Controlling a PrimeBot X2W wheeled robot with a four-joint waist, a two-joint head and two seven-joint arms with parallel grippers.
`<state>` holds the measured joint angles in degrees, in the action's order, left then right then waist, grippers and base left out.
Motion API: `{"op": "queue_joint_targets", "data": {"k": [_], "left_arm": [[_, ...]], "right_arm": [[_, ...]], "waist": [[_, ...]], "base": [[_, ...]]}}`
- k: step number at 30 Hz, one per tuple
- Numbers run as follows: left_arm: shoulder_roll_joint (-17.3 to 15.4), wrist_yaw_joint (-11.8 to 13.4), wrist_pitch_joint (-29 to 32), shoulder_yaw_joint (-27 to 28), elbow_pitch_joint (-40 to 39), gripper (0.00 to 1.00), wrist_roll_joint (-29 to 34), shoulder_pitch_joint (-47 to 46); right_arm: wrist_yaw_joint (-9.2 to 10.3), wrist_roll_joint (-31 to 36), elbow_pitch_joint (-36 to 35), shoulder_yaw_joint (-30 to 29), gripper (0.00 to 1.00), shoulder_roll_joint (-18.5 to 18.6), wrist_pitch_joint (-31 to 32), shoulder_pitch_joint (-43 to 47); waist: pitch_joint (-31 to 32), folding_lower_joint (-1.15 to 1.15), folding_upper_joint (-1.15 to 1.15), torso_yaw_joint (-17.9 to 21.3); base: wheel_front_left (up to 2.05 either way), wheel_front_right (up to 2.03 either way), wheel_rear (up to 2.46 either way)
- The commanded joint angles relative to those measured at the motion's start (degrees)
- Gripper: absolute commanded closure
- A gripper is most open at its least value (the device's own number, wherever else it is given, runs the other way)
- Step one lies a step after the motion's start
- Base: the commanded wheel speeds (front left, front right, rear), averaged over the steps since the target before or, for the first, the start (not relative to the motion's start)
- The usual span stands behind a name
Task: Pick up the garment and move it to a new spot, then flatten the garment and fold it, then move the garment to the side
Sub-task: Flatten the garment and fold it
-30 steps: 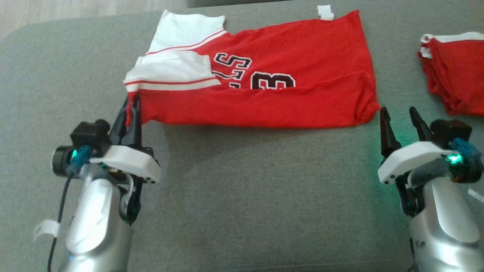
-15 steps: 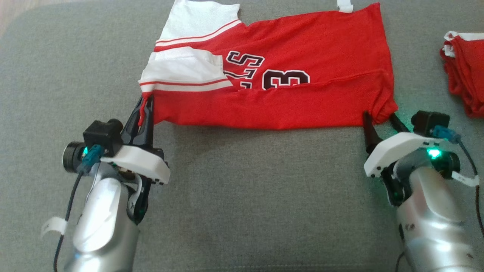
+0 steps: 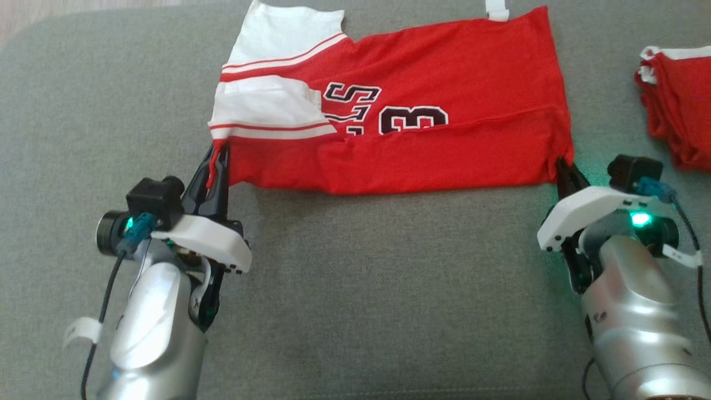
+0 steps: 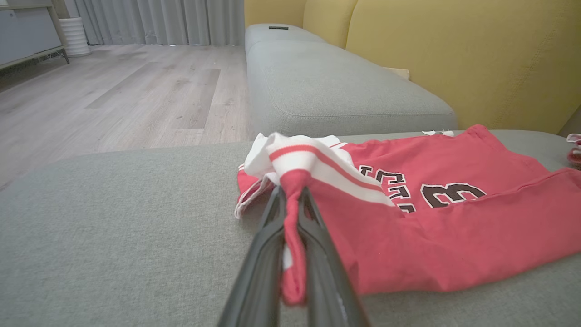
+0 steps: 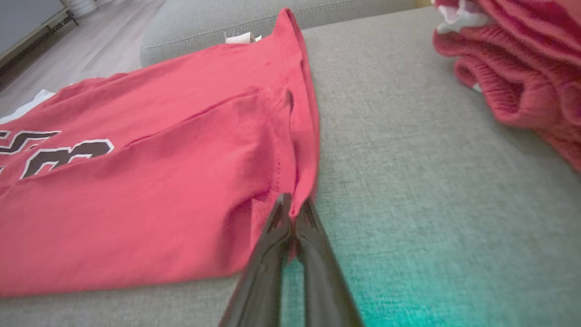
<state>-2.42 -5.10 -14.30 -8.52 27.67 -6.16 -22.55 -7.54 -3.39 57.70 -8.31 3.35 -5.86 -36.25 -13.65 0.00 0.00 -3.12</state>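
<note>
The garment (image 3: 422,144) is a red jersey with white sleeves and dark lettering, folded lengthwise and lying flat on the grey sofa seat (image 3: 361,289). My left gripper (image 3: 216,153) is shut on its near left corner, below the white sleeve; the left wrist view shows red cloth (image 4: 292,236) pinched between the fingers (image 4: 263,263). At the near right corner my right gripper (image 3: 564,166) is shut on the hem, and the right wrist view shows the fingertips (image 5: 283,213) closed on the garment's edge (image 5: 304,181).
A pile of other red garments (image 3: 675,116) lies at the right edge of the seat, close to my right arm. Yellow back cushions (image 4: 454,59) stand behind the sofa, with another grey seat (image 4: 336,86) and wooden floor (image 4: 113,100) to the left.
My right gripper moved in from open beside the garment and shut on its near right corner. The left gripper kept its hold. The head camera shifted slightly.
</note>
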Motion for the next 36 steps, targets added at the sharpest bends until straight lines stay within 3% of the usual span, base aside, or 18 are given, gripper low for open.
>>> {"op": "queue_joint_targets", "data": {"k": [1,11,18,28,35,36], "left_arm": [[-0.8,-0.1,-0.7,1.8,-1.6,1.00,0.2,-1.1],[-1.3,-0.3,-0.7,3.6,0.3,1.00,-0.1,2.3],[-1.4,-0.7,-0.7,4.1,0.2,1.00,-0.4,6.7],[-1.4,-1.4,-0.7,2.3,-0.2,1.00,-1.3,14.3],[-1.2,-1.3,-0.7,1.3,0.7,1.00,-1.7,15.4],[-1.2,-1.1,-0.7,1.2,0.8,0.67,-1.8,15.3]], "right_arm": [[0.05,0.6,-0.8,0.7,1.00,-0.5,-1.0,-1.8],[0.05,0.1,0.3,-1.3,1.00,-0.5,-4.2,0.6],[0.05,-3.7,-2.8,1.0,1.00,-0.4,-1.9,5.2],[0.05,-10.5,-15.4,2.6,1.00,2.9,8.3,17.5],[0.05,-11.9,-25.0,1.3,1.00,2.7,13.3,24.2],[0.05,-11.6,-26.4,1.0,0.78,2.6,13.9,24.9]], "waist": [[0.5,0.00,0.00,0.2],[5.5,0.00,0.00,1.8],[9.5,0.00,0.00,3.1],[13.1,0.00,0.00,4.1],[12.8,0.00,0.00,4.3],[12.6,0.00,0.00,4.3]], "base": [[0.00,0.00,0.00],[0.00,0.00,0.00],[0.00,0.00,0.00],[0.00,0.00,0.00],[0.00,0.00,0.00],[0.00,0.00,0.00]]}}
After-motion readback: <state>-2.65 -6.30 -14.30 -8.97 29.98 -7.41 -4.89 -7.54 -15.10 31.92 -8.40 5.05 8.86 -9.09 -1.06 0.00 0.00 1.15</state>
